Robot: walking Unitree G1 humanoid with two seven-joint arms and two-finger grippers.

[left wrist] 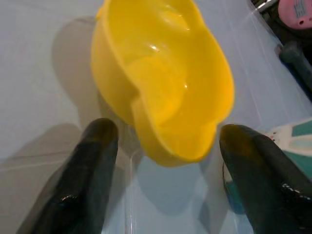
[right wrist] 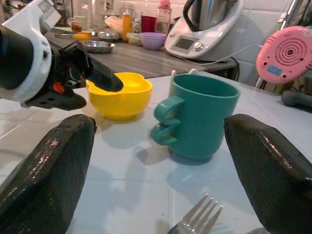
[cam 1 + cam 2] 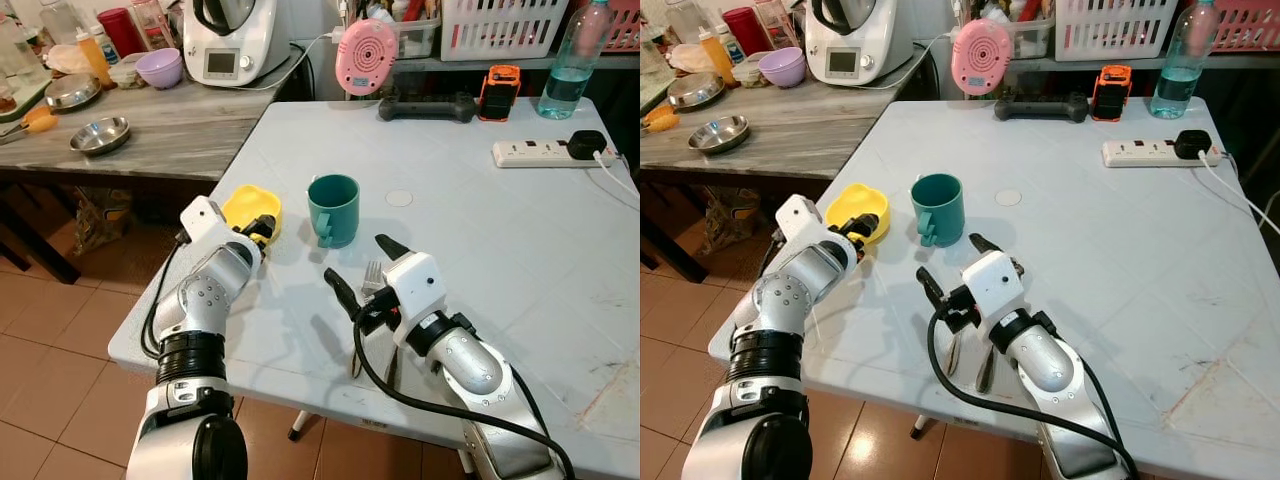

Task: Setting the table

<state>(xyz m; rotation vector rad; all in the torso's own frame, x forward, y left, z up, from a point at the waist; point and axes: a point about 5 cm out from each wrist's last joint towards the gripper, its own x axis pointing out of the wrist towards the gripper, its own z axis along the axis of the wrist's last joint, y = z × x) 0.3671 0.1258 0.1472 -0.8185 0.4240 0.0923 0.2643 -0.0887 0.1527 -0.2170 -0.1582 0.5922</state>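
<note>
A yellow bowl sits near the left edge of the pale table, with a teal mug to its right. My left gripper is open just in front of the bowl, a finger on either side of its near rim. A metal fork lies in front of the mug. My right gripper is open above the fork, pointing toward the mug, nothing between its fingers.
At the table's far edge lie a power strip, a water bottle, a pink round device and a black bar. A wooden counter to the left carries metal bowls, a purple bowl and a kitchen machine.
</note>
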